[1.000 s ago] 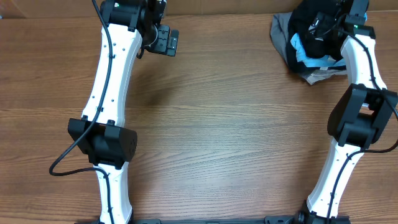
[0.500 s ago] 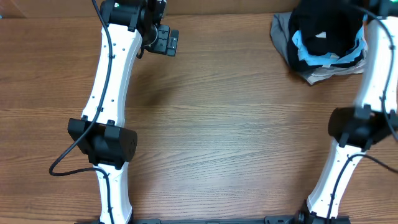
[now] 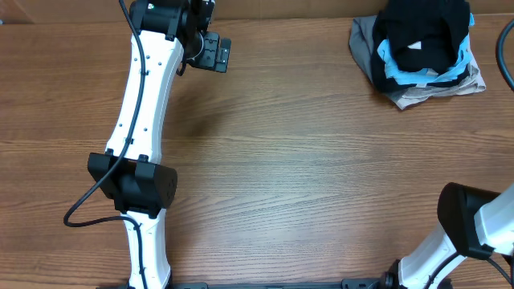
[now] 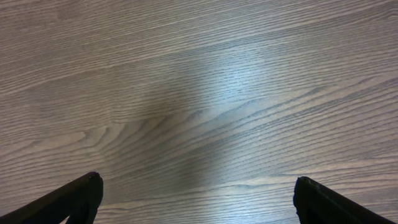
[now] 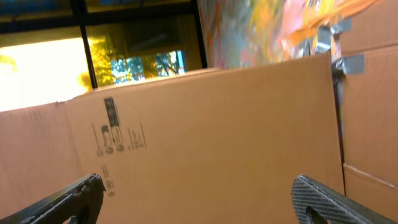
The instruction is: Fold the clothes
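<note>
The black T-shirt lies crumpled on top of a pile at the table's far right corner, a small white patch showing on it. My left gripper hovers over bare wood at the far left and is open and empty; its fingertips stand wide apart in the left wrist view. My right gripper is open and empty and faces a cardboard box. In the overhead view only the right arm's base shows, and the gripper is out of frame.
Under the black T-shirt lie a light blue shirt, a grey garment and a beige one. Cardboard boxes stand beyond the table's right side. The wooden table spreads between the arms.
My right arm has swung away from the clothes pile and out of the overhead view, leaving the pile uncovered. The left arm has not moved.
</note>
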Controlling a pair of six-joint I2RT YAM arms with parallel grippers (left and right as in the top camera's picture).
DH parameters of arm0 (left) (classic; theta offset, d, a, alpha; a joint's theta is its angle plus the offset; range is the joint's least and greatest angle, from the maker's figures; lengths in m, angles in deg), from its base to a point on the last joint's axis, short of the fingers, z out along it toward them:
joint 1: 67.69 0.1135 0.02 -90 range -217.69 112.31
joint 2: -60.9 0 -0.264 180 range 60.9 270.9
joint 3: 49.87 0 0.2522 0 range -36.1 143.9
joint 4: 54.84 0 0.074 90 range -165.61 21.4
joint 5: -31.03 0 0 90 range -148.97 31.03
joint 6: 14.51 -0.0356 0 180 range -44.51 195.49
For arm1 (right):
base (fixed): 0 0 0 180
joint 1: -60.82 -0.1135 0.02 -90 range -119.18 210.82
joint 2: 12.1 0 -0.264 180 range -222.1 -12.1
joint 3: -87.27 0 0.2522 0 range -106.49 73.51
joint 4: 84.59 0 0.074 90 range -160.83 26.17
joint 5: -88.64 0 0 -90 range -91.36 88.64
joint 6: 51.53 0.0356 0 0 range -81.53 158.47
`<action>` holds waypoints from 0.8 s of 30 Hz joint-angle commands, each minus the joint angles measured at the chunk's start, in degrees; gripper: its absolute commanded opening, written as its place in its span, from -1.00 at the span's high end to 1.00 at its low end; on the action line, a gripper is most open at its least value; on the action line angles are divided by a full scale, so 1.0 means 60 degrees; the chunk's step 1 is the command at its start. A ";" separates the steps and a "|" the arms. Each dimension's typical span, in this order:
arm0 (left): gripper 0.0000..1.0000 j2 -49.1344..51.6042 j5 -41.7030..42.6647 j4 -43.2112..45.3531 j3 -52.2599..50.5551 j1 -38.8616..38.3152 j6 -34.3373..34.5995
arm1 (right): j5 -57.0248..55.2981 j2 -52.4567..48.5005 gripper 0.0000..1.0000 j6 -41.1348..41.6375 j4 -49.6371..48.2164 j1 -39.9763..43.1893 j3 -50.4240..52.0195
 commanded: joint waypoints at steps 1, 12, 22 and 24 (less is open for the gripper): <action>-0.99 -0.0106 0.0011 0.0007 0.0033 0.0055 -0.0182 | -0.0091 -0.0659 -1.00 -0.0007 0.0350 0.0062 0.0033; -1.00 -0.0106 0.0011 0.0007 0.0033 0.0051 -0.0182 | -0.0091 0.0856 -1.00 -0.0007 0.7395 -0.0656 0.0058; -1.00 -0.0106 0.0011 0.0007 0.0033 0.0051 -0.0182 | -0.0164 0.2772 -1.00 -0.0069 0.7391 -0.0754 0.0058; -1.00 -0.0102 0.0011 0.0007 0.0033 0.0051 -0.0182 | -0.0164 0.3195 -1.00 -0.0069 0.7366 -0.0754 0.0058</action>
